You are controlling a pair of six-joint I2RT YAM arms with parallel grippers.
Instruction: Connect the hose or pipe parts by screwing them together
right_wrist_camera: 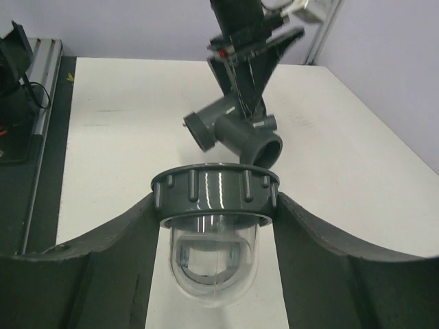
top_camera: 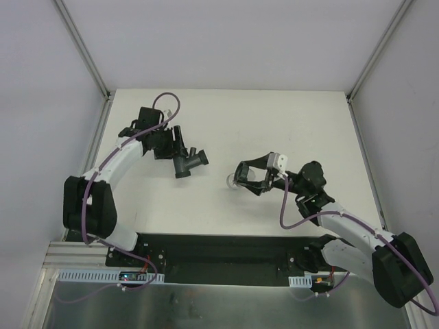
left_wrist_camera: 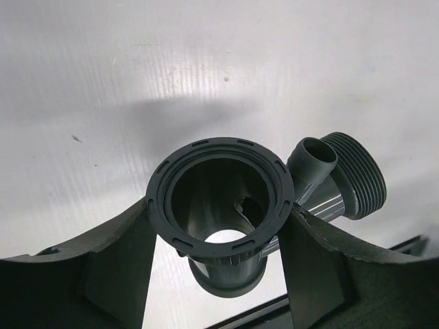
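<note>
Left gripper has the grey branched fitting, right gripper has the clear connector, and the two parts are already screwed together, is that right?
Not quite. The left gripper does hold the grey branched fitting and the right gripper the clear connector, but the parts are not screwed together: the top external view shows them apart, with bare table between.

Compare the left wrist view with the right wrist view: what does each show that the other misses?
Left wrist only: the inside of the grey branched fitting's gripped socket. Right wrist only: the clear connector with its grey ribbed ring, clamped in the right gripper, and the left gripper seen from outside. Both: the fitting, gripped by the left gripper, above the white table.
</note>
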